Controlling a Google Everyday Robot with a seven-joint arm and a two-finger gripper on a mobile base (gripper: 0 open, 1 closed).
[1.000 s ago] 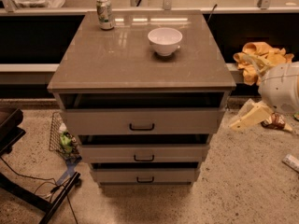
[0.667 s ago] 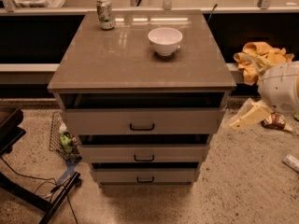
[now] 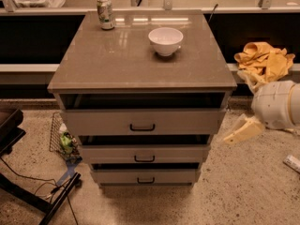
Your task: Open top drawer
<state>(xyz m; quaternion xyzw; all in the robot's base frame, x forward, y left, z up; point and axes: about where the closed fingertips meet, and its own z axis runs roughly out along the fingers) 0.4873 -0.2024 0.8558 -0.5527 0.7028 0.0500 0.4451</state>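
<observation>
**Jaws open – gripper off to cabinet's right, clear of top drawer**

Jaws: parted wide; two pale fingers show. Nothing seen in them. Gripper [image 3: 243, 131] hangs low at right of cabinet [image 3: 140, 69], just beside its right edge, abt level w/ the top drawer, not touching any drawer. White rounded arm housing [image 3: 276, 104] sits behind it, up and to the right.

Top drawer [image 3: 143, 121]: directly under the cabinet slab, widest front of three, small dark handle [image 3: 142, 127] at centre. Dark gap shows along its upper edge, below the slab. Bottom drawer [image 3: 145, 176] under the middle one; both w/ like handles and dark gaps above.

On slab: white bowl [image 3: 165, 41] right of centre toward back; drink can [image 3: 105, 13] upright at back left, well apart from bowl.

Surrounds: yellow cloth [image 3: 265, 62] bunched at right, above arm housing. Wire basket [image 3: 58, 135] on speckled floor [image 3: 243, 191] at cabinet's left. Black stand legs [image 3: 28, 191] lower left.
</observation>
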